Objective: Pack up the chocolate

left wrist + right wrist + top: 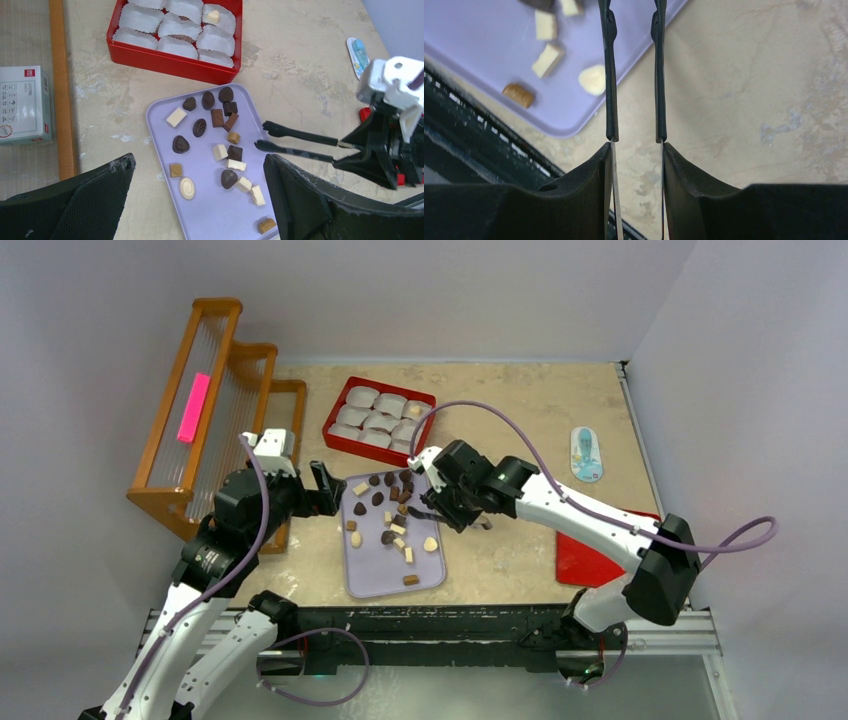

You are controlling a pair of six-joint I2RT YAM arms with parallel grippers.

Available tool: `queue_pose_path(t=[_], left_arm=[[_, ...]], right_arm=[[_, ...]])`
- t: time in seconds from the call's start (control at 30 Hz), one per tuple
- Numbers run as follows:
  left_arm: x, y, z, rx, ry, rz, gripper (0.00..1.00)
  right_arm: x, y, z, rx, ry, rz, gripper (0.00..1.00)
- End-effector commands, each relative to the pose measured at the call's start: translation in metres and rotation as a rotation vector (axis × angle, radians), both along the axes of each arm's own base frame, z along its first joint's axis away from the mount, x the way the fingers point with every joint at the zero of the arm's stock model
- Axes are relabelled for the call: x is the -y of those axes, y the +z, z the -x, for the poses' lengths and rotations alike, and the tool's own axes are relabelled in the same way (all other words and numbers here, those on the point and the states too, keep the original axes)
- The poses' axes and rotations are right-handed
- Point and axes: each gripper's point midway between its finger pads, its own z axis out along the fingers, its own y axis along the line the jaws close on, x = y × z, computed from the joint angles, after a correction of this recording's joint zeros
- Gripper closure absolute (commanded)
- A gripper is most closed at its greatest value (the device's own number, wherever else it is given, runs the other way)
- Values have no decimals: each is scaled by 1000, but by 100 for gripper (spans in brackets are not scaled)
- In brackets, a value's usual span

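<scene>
Most of the chocolate (217, 118) lies loose on a lilac tray (210, 215) in the middle of the tabletop (520, 400). We see dark brown, light brown and cream-white pieces scattered singly, with a few touching near the tray's far end. One cream piece (213, 16) already sits in a white paper cup at the right-hand end of the red box (170, 61). That box stands just beyond the tray and is lined with rows of paper cups (172, 26). Black tongs (300, 142) reach in from the right, their tips a little apart at the tray's right edge, close to the nearest pieces but, as far as we can tell, touching none. The right jaws are clenched on the tongs' handle end; in the right wrist view the two black arms run straight out from between them. The left jaws are released and spread wide, just beside the tray's left edge. Farther left stands a wooden rack (215, 410) with a pink strip (193, 407) on it, and a white carton (20, 105) lies by its rail. A small blue-printed packet (587, 454) lies well apart on the right.
</scene>
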Motion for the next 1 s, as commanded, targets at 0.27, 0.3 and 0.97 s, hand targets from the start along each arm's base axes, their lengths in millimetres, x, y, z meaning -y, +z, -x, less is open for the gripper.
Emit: queue_pose_path(t=[0.27,0.3,0.97], left_arm=[[-2,15,-1,44,20,27,0],[-2,16,-1,45,20,27,0],[-5,16,0,48,32,26,0]], right_arm=[[22,5,53,-59,96,60,57],[22,5,53,-58,97,62,57],[19,-17,68,-130,150,113,56]])
